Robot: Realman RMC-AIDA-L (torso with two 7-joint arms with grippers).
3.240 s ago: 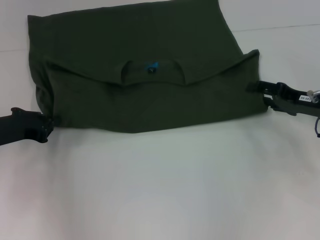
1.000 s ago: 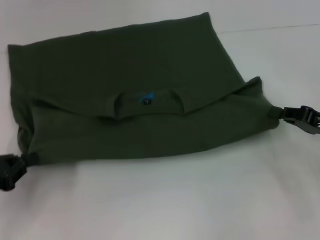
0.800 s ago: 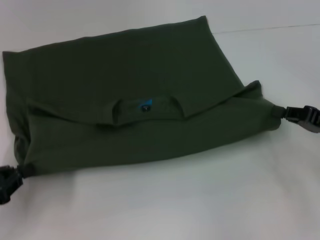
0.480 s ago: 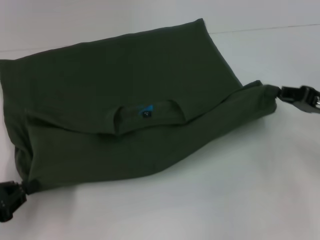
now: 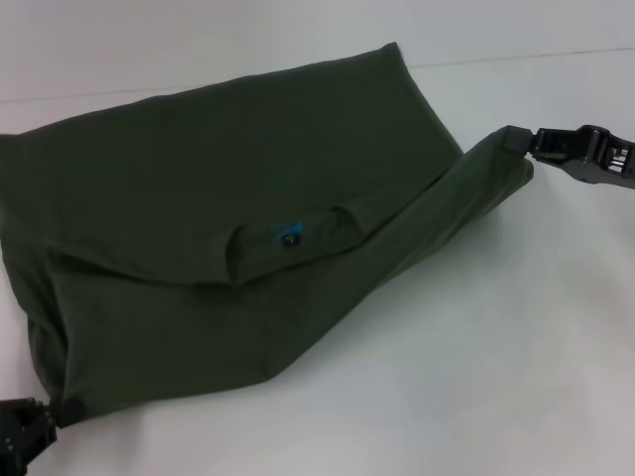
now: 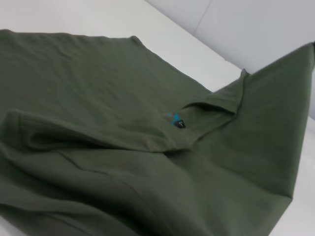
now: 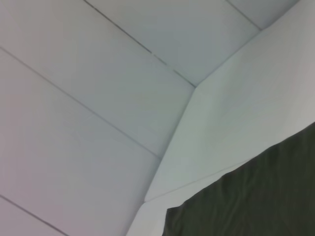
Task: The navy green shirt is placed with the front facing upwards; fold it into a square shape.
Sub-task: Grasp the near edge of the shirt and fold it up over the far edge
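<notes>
The right gripper [image 5: 524,145] is clenched on one corner of the navy green shirt [image 5: 228,228], holding it raised above the white table [image 5: 446,377] near the table's right edge, so that the fabric hangs in a taut ridge from that corner. The left gripper [image 5: 40,421] pinches the opposite corner at the near left corner of the table, close to the surface. The shirt is folded across its width, spread over the far left part of the table, with the collar and its blue neck label [image 5: 289,234] showing near the middle.
</notes>
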